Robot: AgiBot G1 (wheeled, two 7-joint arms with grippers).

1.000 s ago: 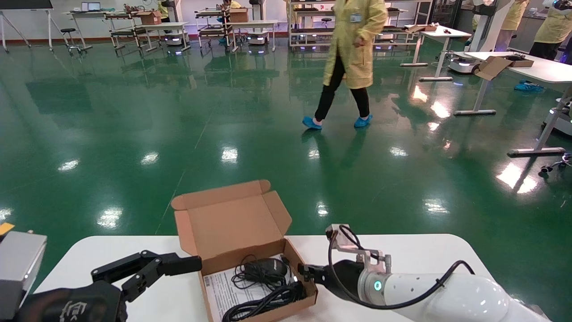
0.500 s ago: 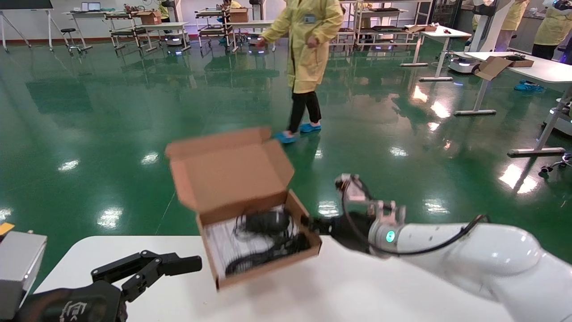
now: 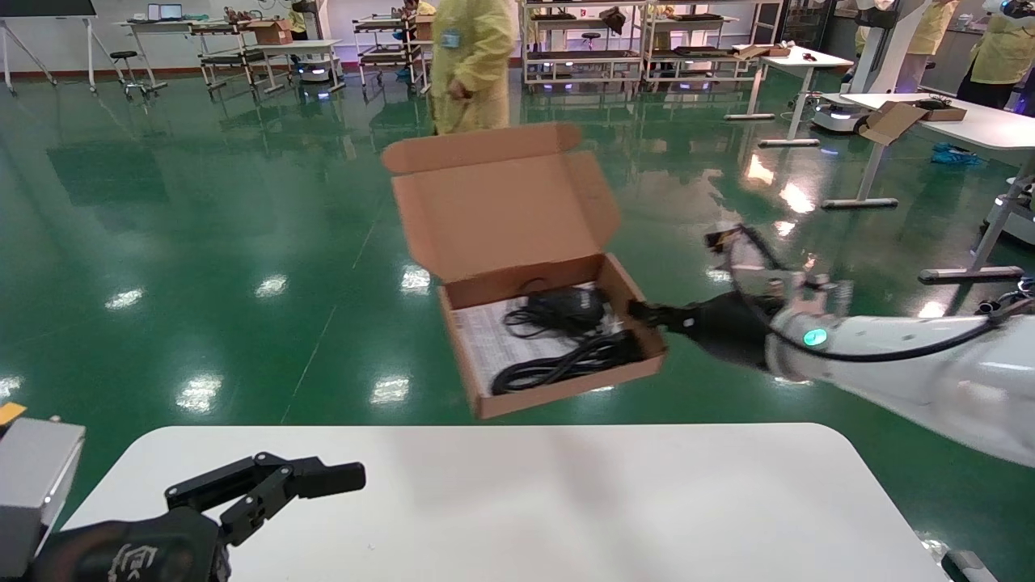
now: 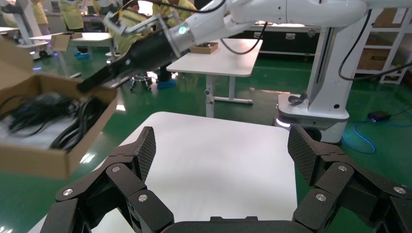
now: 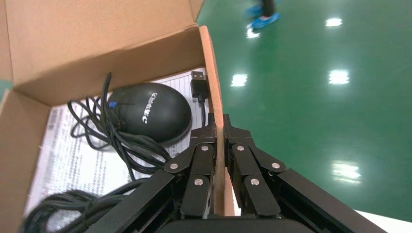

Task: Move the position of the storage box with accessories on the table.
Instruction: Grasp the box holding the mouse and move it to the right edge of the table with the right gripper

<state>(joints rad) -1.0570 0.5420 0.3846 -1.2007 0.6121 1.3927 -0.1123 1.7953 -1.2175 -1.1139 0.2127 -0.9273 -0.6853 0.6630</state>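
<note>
Right gripper (image 3: 640, 310) pinches the corrugated cardboard storage box (image 3: 530, 267) by its side wall at frame centre, above the smooth white table (image 3: 517, 493); left gripper (image 3: 323, 477) rests splayed, lower left.

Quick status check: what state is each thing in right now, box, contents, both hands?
Box: lid open, held in the air above the table.
Mouse: inside the box, on the paper.
Cable: coiled inside the box.
Right hand: shut on the box's side wall.
Left hand: open, empty, above the table.
</note>
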